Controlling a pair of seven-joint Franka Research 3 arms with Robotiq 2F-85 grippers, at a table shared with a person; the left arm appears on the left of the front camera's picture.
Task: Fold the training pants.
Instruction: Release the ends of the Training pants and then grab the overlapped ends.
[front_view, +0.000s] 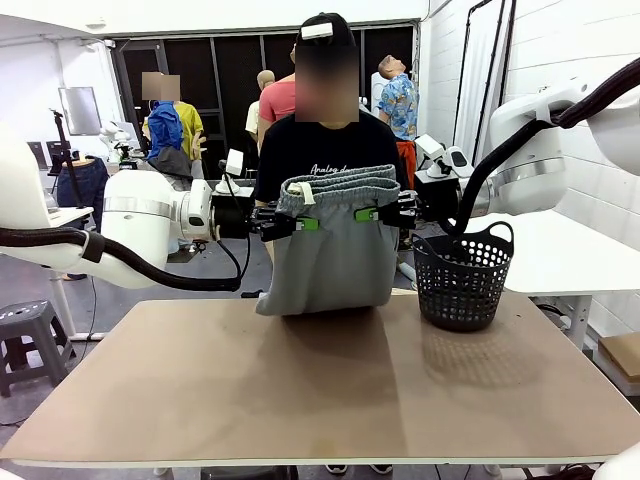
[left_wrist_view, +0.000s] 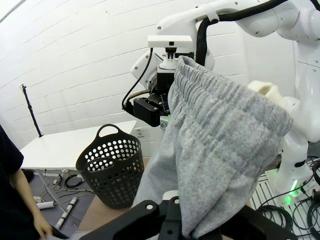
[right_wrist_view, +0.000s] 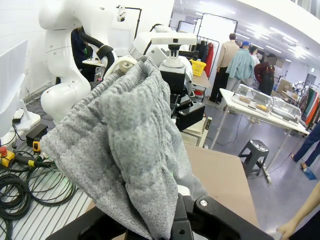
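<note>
The light grey training pants hang folded double above the table's far edge, elastic waistband on top, lower end resting on the tabletop. My left gripper is shut on the waistband's left end and my right gripper on its right end, both level. In the left wrist view the grey fabric drapes over my left gripper and stretches to the right gripper. The right wrist view has the bunched pants clamped in my right gripper, with the left arm behind.
A black mesh basket stands on the brown table just right of the pants. A person in a black T-shirt stands right behind the pants at the far side. The near half of the tabletop is bare.
</note>
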